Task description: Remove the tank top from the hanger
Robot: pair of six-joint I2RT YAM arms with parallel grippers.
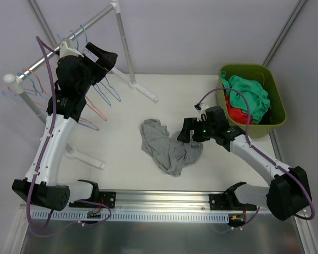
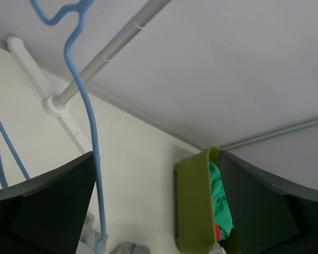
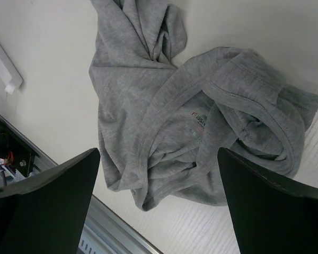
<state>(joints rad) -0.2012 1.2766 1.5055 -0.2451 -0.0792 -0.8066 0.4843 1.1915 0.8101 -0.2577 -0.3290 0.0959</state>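
The grey tank top (image 1: 167,148) lies crumpled in a loose heap on the white table (image 1: 122,127), off any hanger, with a neckline and a small printed label showing among the folds in the right wrist view.

The right gripper (image 1: 184,131) hangs over the right edge of the tank top. Its fingers are spread wide with nothing between them but the cloth below; whether they touch the cloth cannot be told.

Right of the tank top, at the table's edge, stands a green bin (image 1: 273,90) holding green (image 1: 249,95) and red (image 1: 236,114) clothes.

Up and to the left of the tank top stands a clothes rack (image 1: 124,47) with bare wire hangers on its rail. The left gripper (image 1: 107,59) is raised there beside the rail, fingers wide apart. A blue hanger (image 2: 90,132) passes down through the gap, close to one finger, not pinched.
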